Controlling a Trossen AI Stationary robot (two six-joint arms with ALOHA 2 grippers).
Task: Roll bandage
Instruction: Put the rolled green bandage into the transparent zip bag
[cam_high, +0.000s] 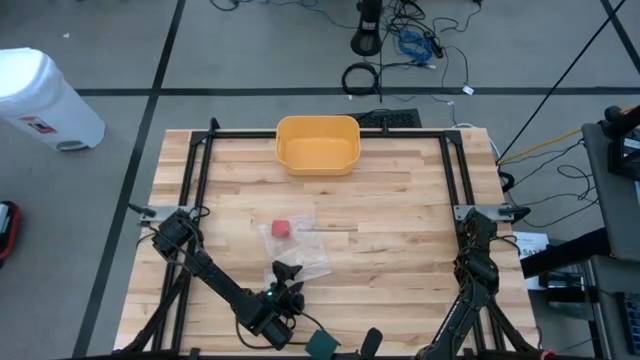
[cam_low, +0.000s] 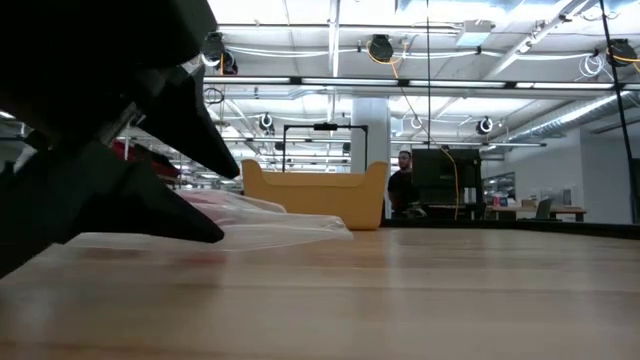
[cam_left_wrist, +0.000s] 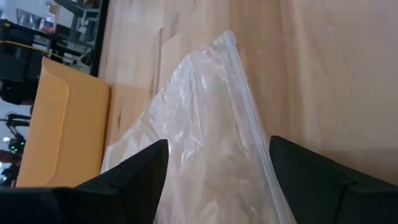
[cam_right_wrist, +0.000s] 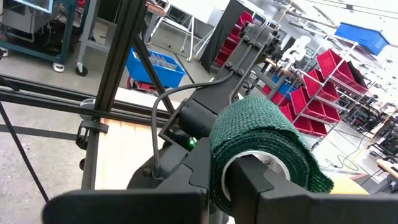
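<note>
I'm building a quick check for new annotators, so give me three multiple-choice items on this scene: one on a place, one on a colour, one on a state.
1. Where is the yellow bin?
A. far edge of the table
B. on the floor
C. under the right arm

2. What colour is the bandage roll?
A. white
B. green
C. orange

3. How is the left gripper?
A. shut on the bin
B. open over the plastic bag
C. out of view

A: the high view shows it there. B: the right gripper holds a green roll. B: the bag shows between spread fingers.

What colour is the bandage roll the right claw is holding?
Dark green, a woven bandage roll on a pale core; it shows best in the right wrist view.
</note>
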